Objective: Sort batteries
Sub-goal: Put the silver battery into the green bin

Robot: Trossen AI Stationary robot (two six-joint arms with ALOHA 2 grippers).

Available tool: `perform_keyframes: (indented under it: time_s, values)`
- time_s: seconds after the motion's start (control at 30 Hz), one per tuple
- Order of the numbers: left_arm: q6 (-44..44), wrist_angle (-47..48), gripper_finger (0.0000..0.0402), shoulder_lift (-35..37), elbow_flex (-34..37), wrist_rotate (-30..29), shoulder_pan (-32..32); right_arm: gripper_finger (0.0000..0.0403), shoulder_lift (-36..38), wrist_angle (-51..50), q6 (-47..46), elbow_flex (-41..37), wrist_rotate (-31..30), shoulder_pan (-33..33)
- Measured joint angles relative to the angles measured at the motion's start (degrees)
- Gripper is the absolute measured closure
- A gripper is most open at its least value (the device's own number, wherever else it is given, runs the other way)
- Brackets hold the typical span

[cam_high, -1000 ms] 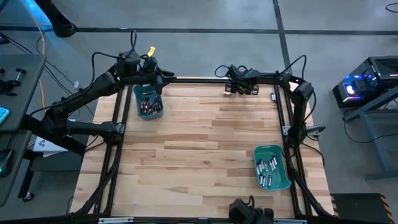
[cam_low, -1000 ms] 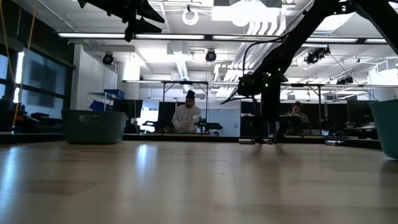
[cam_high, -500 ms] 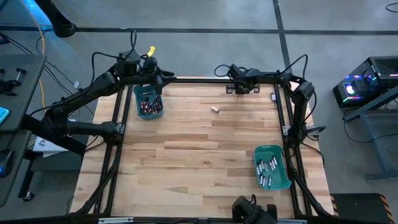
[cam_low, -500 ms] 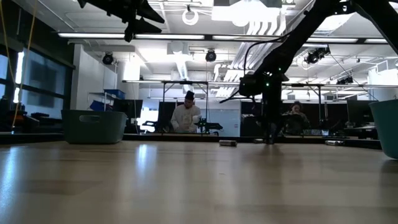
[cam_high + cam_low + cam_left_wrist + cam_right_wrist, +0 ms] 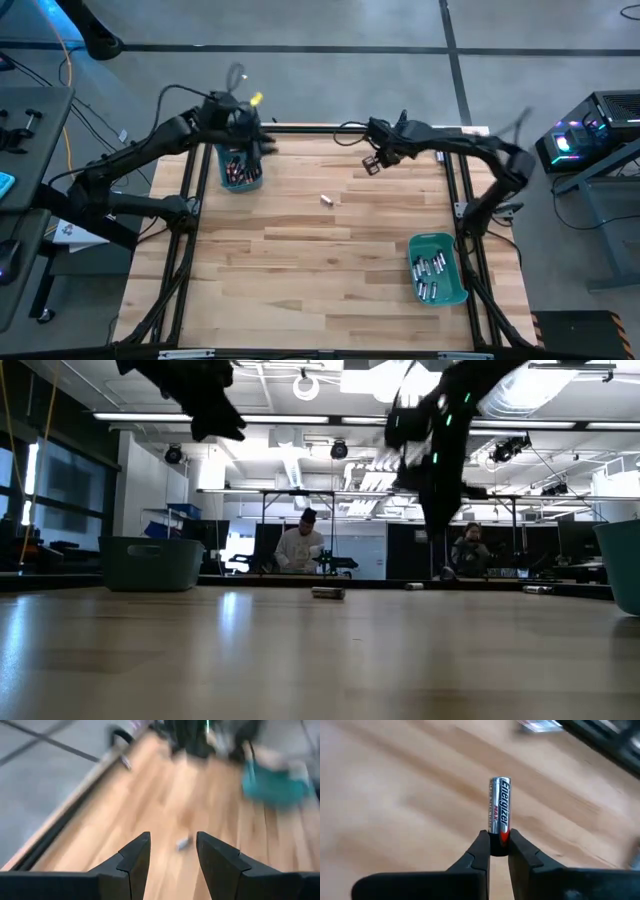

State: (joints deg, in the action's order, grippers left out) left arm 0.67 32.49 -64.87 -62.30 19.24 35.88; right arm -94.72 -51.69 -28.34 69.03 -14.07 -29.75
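Note:
My right gripper (image 5: 499, 840) hangs above the far middle of the table (image 5: 300, 260), shut on a silver-and-black battery (image 5: 500, 810); in the high view this gripper (image 5: 372, 166) is right of centre. A loose battery (image 5: 326, 200) lies on its side on the wood, also seen in the low view (image 5: 327, 592). My left gripper (image 5: 172, 854) is open with nothing between its fingers, up over the left teal bin (image 5: 238, 168), which holds dark batteries. The right teal bin (image 5: 437, 268) holds silvery batteries. My right gripper pinches the battery's one end (image 5: 499, 834) between its two fingertips. The rest of the cell sticks straight out beyond the fingers, in line with them. The fingers slant steeply down from above, and the battery is lifted clear of the table.
Dark frame rails (image 5: 460, 200) run along the table's edges. The left bin (image 5: 150, 563) and an edge of the right bin (image 5: 625, 560) stand at the sides in the low view. People sit in the room beyond the far edge.
My right gripper has risen from the far edge and swung toward the table's middle, rolling as it went. A loose battery has appeared on the wood and rolled toward the near left. My left gripper has tipped down a little over its bin.

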Motion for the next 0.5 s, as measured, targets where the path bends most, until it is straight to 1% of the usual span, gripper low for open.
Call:
perform_keyframes:
  time_s: [0.1,0.2,0.3,0.37,0.4,0.43,0.5]
  values:
    - [12.8,5.5,0.025,-1.7,0.5,3.6,-2.8,0.0381,7.4,0.4,-0.4,0.1,3.1,5.6]
    - [20.4,7.0,0.025,-4.0,3.0,6.9,-7.0,0.0381,13.2,0.5,-3.5,0.1,3.7,10.3]
    - [23.6,6.2,0.025,-6.6,6.2,8.2,-12.2,0.0381,18.4,0.4,-6.2,0.1,3.5,14.9]
    - [24.1,5.4,0.025,-8.8,8.0,8.2,-15.8,0.0381,20.9,-0.2,-6.9,0.0,4.5,18.2]
    - [23.9,4.3,0.025,-10.1,8.9,7.8,-17.7,0.0381,21.9,-0.5,-6.9,-0.4,6.1,19.8]
    - [23.4,3.2,0.025,-11.3,9.6,6.8,-19.4,0.0381,23.1,-1.6,-6.6,-0.8,9.0,21.4]
    - [21.6,1.3,0.025,-13.5,10.3,3.0,-22.9,0.0381,24.9,-6.0,-8.1,-1.8,16.2,24.8]
